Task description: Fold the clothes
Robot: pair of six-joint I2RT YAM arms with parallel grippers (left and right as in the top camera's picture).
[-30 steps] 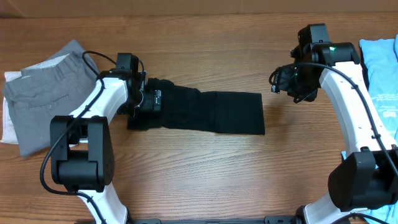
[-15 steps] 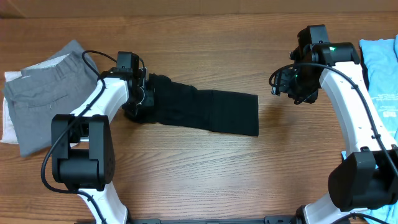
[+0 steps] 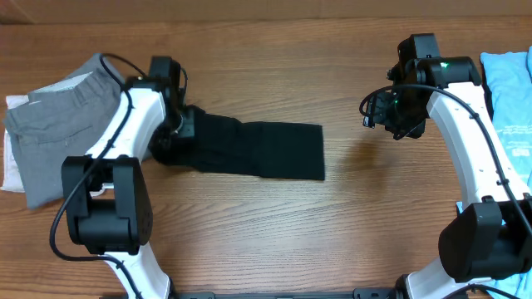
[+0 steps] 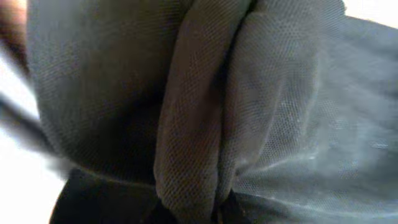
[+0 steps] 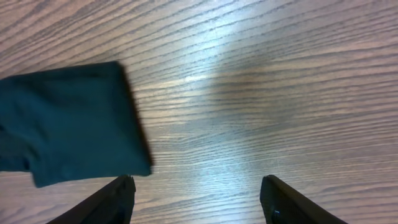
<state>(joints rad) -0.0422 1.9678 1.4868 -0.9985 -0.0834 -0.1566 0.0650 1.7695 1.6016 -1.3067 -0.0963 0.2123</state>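
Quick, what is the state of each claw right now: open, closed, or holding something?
Left claw: closed, gripping one end of the black garment.
Right claw: open, holding nothing, above the table.

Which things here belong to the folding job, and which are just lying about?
Job:
black shirt, folded into a strip
left pincer, shut on its end
right pincer, open, empty

Lying about:
grey trousers
light-blue garment
white cloth under the trousers
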